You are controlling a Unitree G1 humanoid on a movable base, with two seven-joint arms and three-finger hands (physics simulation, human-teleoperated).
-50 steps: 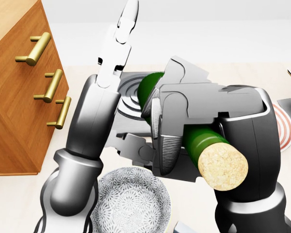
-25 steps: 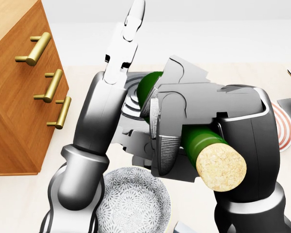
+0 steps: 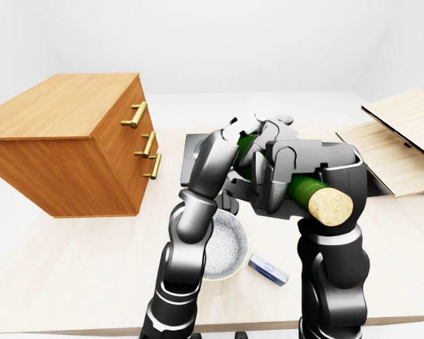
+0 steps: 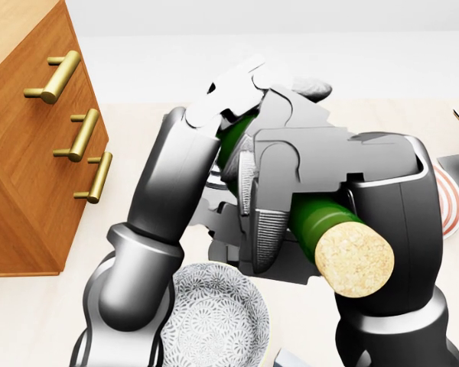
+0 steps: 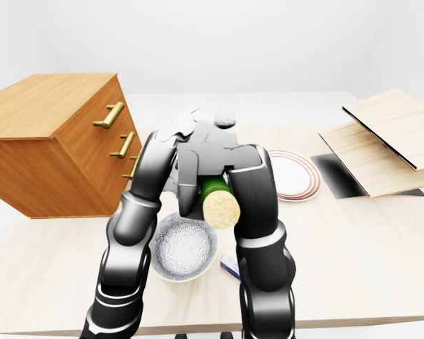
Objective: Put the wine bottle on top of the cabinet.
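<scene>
One patterned bowl (image 4: 214,321) and one small blue packet (image 3: 268,270) were noted nearest on the bench (image 3: 71,268). Above them, one bottle (image 4: 321,225) was held lying level, cork toward the camera, clear of the bench. The right hand (image 4: 291,206) was clenched round its body. The left hand (image 4: 237,95) was laid over the far end; whether its fingers gripped could not be told. It was judged that the bottle should be raised well above the cabinet's top edge, turned upright and set down away from the edge. Further off were counted one cabinet (image 3: 63,141) with three brass handles, one red-rimmed plate (image 5: 293,175) and two boards (image 3: 403,141).
</scene>
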